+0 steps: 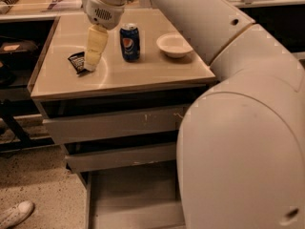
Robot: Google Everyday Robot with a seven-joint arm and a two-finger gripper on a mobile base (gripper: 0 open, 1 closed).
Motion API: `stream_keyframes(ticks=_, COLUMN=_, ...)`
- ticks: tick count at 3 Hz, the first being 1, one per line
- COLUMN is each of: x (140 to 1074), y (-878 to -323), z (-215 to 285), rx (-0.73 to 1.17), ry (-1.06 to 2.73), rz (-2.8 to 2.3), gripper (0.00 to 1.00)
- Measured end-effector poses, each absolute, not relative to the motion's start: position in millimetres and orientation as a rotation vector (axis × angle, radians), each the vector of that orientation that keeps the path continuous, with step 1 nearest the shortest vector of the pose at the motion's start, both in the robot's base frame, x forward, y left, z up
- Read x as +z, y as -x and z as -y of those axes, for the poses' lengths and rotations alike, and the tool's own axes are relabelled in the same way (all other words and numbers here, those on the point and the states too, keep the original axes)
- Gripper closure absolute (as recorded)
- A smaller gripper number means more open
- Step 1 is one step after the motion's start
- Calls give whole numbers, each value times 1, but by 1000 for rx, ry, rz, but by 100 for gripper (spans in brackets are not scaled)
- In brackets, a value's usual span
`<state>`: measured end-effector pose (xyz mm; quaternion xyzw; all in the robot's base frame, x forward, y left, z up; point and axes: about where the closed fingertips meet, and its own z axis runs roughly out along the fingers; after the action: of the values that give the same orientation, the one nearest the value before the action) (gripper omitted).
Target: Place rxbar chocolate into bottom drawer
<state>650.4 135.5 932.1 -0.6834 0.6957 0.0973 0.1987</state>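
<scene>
The rxbar chocolate (75, 62) is a small black-wrapped bar lying flat on the left part of the cabinet top. My gripper (91, 63) hangs down from the arm well above the cabinet top, its tip in front of the bar's right edge in view and covering part of it. The bottom drawer (125, 191) is pulled out below, showing a flat grey floor with nothing in it. My big white arm hides the drawer's right side.
A blue Pepsi can (129, 42) stands just right of the gripper. A white bowl (174, 45) sits further right on the cabinet top (143, 73). The two upper drawers (114, 124) are nearly closed. A shoe (15, 213) is on the floor at lower left.
</scene>
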Motion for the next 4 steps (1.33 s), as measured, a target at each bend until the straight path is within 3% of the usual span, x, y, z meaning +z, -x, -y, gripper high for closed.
stream_keyframes(ticks=1, x=912, y=-688, z=-184, rx=394, ry=1969, rz=-1881, gripper=0)
stream_keyframes(ticks=4, x=901, y=-711, z=-194, rx=446, ry=1892, rz=-1885, gripper=0)
